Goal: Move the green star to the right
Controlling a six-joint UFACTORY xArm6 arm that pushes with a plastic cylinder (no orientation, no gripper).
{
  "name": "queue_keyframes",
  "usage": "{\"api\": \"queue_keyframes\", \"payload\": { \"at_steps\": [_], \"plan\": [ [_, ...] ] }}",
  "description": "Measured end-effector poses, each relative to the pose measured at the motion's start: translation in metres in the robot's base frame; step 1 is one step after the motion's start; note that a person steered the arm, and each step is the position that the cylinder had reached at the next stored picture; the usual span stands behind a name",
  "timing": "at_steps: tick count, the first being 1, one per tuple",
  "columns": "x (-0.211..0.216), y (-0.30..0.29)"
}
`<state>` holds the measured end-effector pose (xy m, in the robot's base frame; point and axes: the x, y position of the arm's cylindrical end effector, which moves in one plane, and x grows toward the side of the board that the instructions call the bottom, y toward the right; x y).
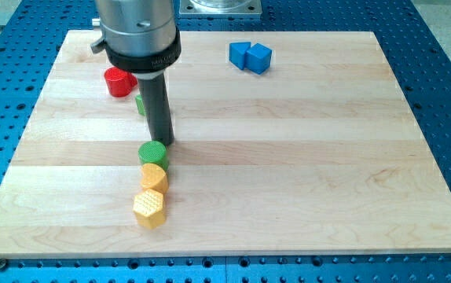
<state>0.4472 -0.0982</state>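
A green block [140, 104], mostly hidden behind my rod, shows only as a sliver at the rod's left edge in the upper left of the board; its shape cannot be made out. My tip [163, 142] rests on the board just below it. The tip is right above, and close to or touching, a green round block [152, 152].
A yellow heart-shaped block [154, 177] and a yellow hexagon block [149, 208] line up below the green round one. A red round block [119, 82] sits at the upper left. A blue triangular block and a blue cube sit at the top centre. The wooden board [304, 173] lies on a blue perforated table.
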Motion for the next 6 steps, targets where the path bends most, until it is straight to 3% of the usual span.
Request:
{"api": "queue_keyframes", "payload": {
  "at_steps": [1,2,4,6],
  "plan": [
    [-0.018,-0.069],
    [-0.059,-0.085],
    [-0.068,0.011],
    [-0.092,0.043]
  ]
}}
